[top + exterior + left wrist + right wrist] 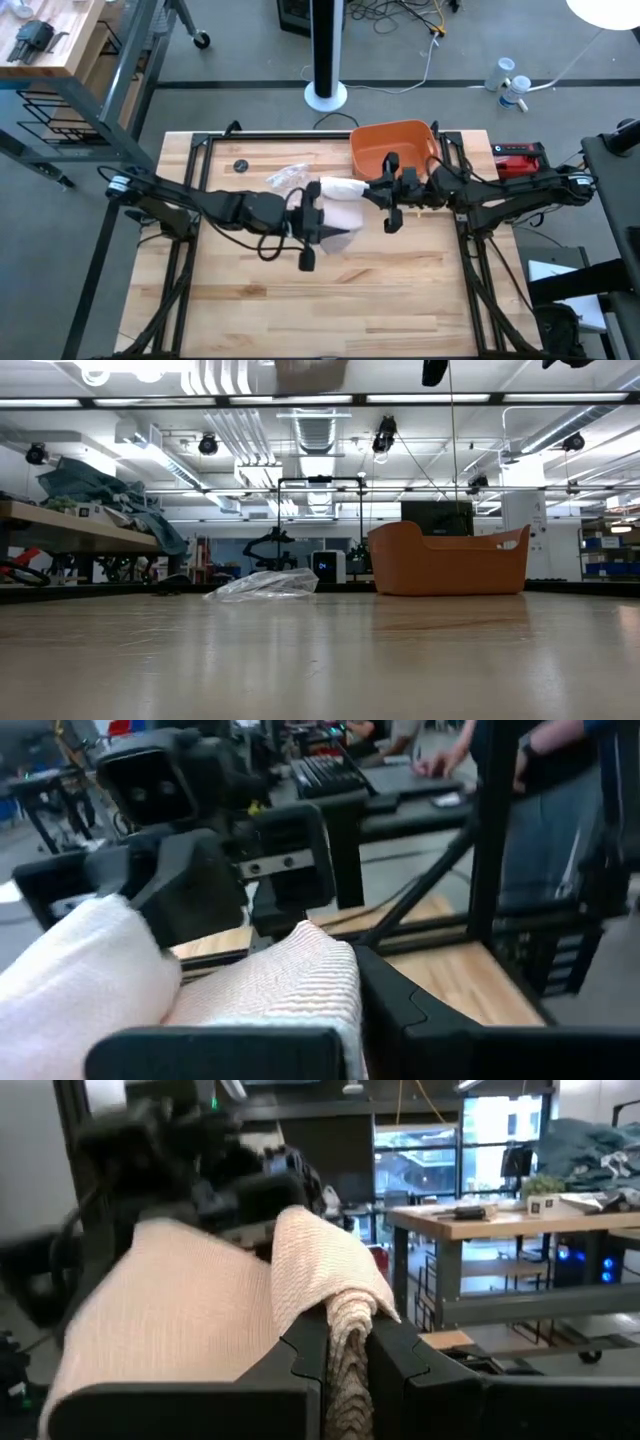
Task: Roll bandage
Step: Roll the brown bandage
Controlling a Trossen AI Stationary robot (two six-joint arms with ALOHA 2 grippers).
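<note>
The off-white bandage hangs in the air between my two grippers, above the table's middle. Its thicker rolled part is toward the far side. My left gripper is shut on the bandage's left side, and my right gripper is shut on its right side. In the left wrist view the cloth spreads toward the right gripper. In the right wrist view the cloth runs toward the left gripper. The low view shows neither gripper nor bandage. My left gripper pinches an edge of the bandage's flat part between its two fingers, coming level from the table's left. The cloth is lifted clear of the table and spans to the other gripper. My right gripper pinches a bunched fold of the bandage between its two fingers, coming level from the table's right. The cloth is clear of the table and drapes over the fingers toward the left gripper.
An orange tub stands at the table's far side, just behind the right gripper; it also shows in the low view. A crumpled clear plastic wrapper lies left of it. A small black disc lies far left. People stand beyond the table.
</note>
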